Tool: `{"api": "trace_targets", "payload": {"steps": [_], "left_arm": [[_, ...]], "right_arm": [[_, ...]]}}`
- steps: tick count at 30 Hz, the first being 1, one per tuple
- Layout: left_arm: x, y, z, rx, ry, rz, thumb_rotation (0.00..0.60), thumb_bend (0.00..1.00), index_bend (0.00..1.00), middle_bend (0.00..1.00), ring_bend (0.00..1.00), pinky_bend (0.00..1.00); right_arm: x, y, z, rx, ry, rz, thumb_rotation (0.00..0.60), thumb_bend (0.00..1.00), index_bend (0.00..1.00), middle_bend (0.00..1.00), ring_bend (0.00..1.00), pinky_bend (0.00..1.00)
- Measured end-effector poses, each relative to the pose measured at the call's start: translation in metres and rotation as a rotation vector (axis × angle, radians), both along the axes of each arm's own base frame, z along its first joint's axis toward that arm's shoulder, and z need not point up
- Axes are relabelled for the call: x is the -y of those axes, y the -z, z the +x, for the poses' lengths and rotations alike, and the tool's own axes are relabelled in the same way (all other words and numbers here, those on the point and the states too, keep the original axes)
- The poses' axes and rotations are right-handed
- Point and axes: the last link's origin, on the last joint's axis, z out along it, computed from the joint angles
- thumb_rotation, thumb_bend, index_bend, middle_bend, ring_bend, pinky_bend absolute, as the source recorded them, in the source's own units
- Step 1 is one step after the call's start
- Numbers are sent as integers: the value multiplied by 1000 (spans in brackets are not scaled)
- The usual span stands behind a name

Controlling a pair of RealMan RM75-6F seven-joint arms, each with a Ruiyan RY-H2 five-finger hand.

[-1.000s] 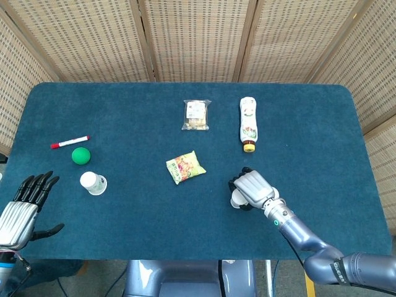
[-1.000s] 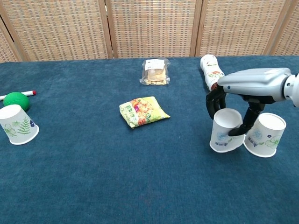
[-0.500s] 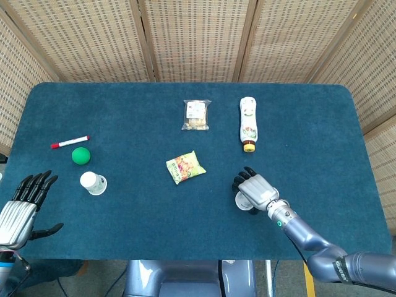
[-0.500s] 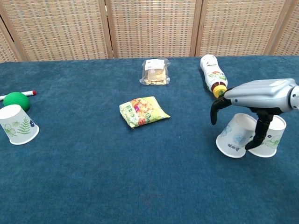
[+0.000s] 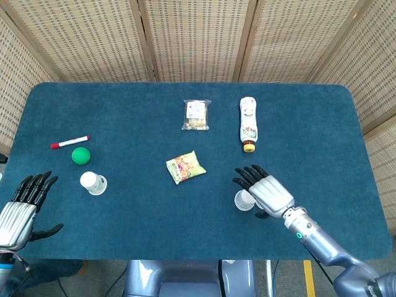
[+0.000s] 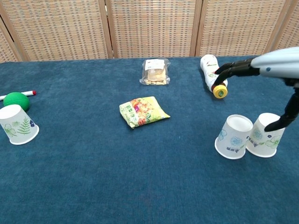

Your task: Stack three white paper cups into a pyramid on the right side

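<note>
The right hand's fingers [image 6: 233, 68] are spread apart and stretched out, holding nothing; its thumb hangs down just beside the rim of one cup. The right hand [image 5: 267, 192] hovers above two white paper cups on the right side of the worktop [image 5: 124, 111]. Both cups stand upside down and touch each other: the nearer-centre cup [image 6: 232, 136] and the right cup [image 6: 265, 135], each printed with a small plant pattern. In the head view only one cup shows beside the hand; the other is hidden under it.

The left hand [image 5: 21, 207] is at the near left edge of the worktop, fingers apart and straight, holding nothing.

The third cup [image 6: 17, 124] stands upside down far over on the left, well apart from the other two. Just behind it lie a green ball [image 5: 80, 155] and a red-capped marker [image 5: 69, 142].

Near the middle lies a yellow snack bag [image 6: 143, 111], and behind it a clear packet of biscuits [image 6: 155, 72]. A bottle [image 5: 248, 124] with a yellow cap lies on its side behind the two cups.
</note>
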Motion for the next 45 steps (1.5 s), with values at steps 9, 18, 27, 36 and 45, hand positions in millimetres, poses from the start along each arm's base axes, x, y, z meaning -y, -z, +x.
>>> {"api": "trace_targets", "payload": {"steps": [9, 18, 27, 36, 45], "left_arm": [[-17, -1, -2, -44, 10, 24, 600, 0, 0, 0, 0, 0], [-76, 15, -5, -225, 54, -11, 600, 0, 0, 0, 0, 50], [-137, 67, -10, -339, 64, -177, 600, 0, 107, 15, 101, 184], [-151, 84, -20, -318, 0, -229, 600, 0, 204, 108, 182, 244], [-153, 93, -28, -342, -27, -231, 600, 18, 530, 398, 443, 445]], "right_arm": [[-3, -46, -33, 82, -41, -220, 600, 0, 20, 0, 0, 0], [-44, -77, -109, 192, 16, -450, 600, 0, 13, 0, 0, 0], [-88, -65, -138, 201, 104, -505, 600, 0, 14, 0, 0, 0], [-91, -68, -140, 148, 158, -514, 600, 0, 14, 23, 0, 0], [-94, -71, -137, 135, 206, -505, 600, 0, 17, 30, 0, 0]]}}
